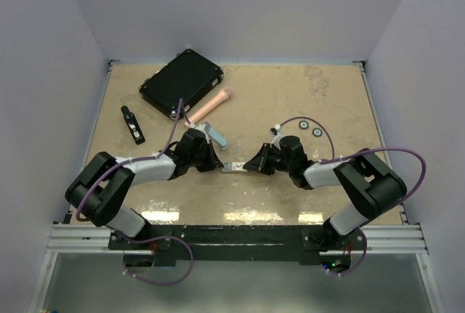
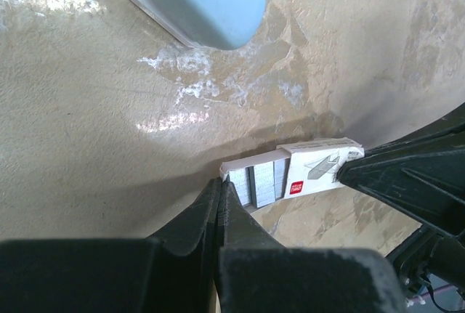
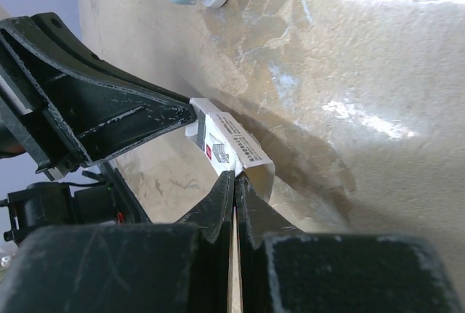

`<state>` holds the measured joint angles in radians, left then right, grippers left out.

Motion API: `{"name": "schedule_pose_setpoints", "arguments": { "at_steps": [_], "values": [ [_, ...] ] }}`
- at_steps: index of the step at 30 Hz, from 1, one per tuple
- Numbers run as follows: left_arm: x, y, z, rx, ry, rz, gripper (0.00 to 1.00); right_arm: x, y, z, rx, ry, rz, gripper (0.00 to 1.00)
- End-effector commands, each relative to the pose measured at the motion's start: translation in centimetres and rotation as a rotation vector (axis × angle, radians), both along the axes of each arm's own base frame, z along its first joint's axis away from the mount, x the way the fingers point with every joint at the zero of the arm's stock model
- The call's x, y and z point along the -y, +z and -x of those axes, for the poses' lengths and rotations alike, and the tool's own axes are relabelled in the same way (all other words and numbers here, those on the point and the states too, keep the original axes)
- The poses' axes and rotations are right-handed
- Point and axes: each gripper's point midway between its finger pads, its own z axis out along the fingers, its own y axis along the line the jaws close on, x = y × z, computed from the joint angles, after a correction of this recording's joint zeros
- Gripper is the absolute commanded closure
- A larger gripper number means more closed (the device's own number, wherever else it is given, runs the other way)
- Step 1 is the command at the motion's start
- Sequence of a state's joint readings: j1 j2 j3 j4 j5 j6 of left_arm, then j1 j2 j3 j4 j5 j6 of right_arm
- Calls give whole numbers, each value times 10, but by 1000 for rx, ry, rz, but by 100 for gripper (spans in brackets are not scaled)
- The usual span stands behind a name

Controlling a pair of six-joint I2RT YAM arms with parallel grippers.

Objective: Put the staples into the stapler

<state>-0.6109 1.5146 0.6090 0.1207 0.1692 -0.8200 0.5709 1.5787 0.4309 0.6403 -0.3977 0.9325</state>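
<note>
Two grippers meet nose to nose over the middle of the table (image 1: 341, 95), with a small white staple box (image 1: 232, 167) strung between them. The left gripper (image 2: 221, 191) is pinched tight on the end wall of the inner tray (image 2: 247, 161), its fingers closed to a sliver. The right gripper (image 3: 234, 181) is clamped just as narrowly on what looks like the end flap of the outer sleeve (image 3: 240, 146).

Each arm has an opposite end, which makes sense to me. With one holding the drawer and the other the cover, a pull apart should slide the box open. The tray already sticks partway out of the sleeve, and the staples (image 2: 261, 184) show there as grey ribbed strips lying side by side in the exposed stretch. They are not loose yet, and nothing holds them directly.

The box sits low over the tabletop. I cannot tell whether it rests on the surface or hangs just clear of it.

The blue stapler (image 1: 216, 136) lies just behind the left gripper, I'd guess so a strip has only a short way to go. I cannot make out whether it is open. A pink rod (image 1: 211, 106) lies farther back, near a black case (image 1: 182, 80).
</note>
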Motion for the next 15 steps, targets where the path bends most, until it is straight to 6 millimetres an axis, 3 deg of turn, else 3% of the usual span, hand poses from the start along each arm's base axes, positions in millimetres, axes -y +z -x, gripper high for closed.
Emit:
{"name": "schedule_pose_setpoints", "arguments": {
  "at_steps": [1,15],
  "values": [
    [3,-5,-2,-1,4,10,100,14,3,-7,34,-8,29,100],
    [4,-12,-2,4,-23,-28,100,40,-14,-18,11,11,200,100]
  ]
}}
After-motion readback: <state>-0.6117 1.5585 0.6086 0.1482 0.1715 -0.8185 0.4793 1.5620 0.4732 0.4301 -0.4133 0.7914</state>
